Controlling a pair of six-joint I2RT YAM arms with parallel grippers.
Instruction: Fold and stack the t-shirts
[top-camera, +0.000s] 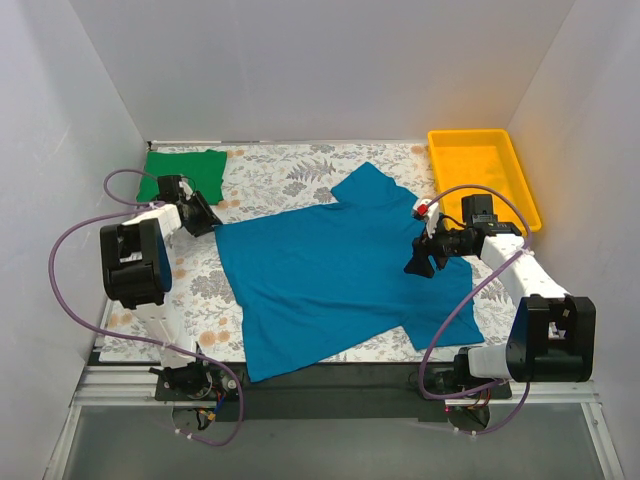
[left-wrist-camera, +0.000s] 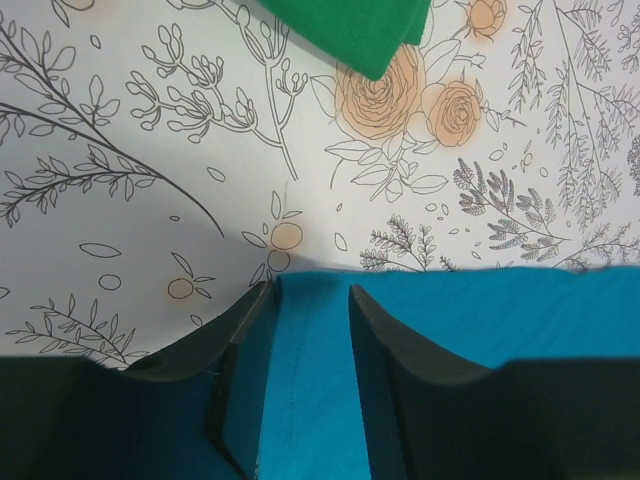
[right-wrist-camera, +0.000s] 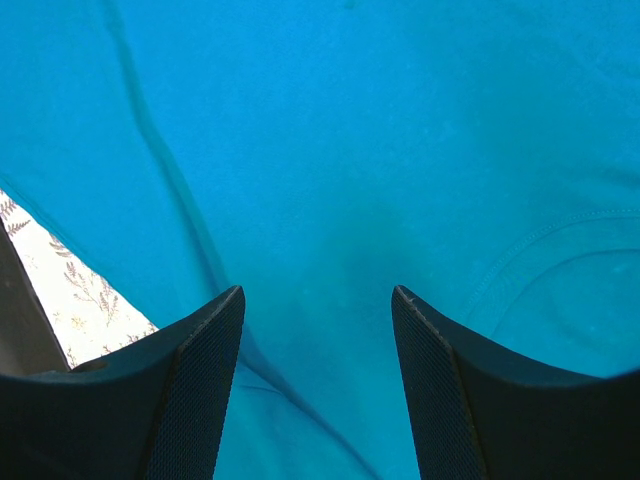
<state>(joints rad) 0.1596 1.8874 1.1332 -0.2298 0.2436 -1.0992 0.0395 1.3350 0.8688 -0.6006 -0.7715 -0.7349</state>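
The teal-blue t-shirt (top-camera: 320, 280) lies spread flat across the middle of the table, one sleeve pointing to the back. The bright green t-shirt (top-camera: 185, 172) sits folded at the back left, and its corner (left-wrist-camera: 350, 30) shows in the left wrist view. My left gripper (top-camera: 207, 222) is down at the teal shirt's left corner. Its jaws (left-wrist-camera: 310, 290) are narrowed, with a gap between them, and straddle a strip of the hem (left-wrist-camera: 300, 380). My right gripper (top-camera: 418, 265) hovers open over the shirt's right side (right-wrist-camera: 350, 120), with nothing between its fingers (right-wrist-camera: 318, 295).
A yellow plastic tray (top-camera: 480, 160) stands at the back right corner. A floral tablecloth (top-camera: 280, 175) covers the table. White walls close in the left, back and right sides. The arm cables loop near both bases.
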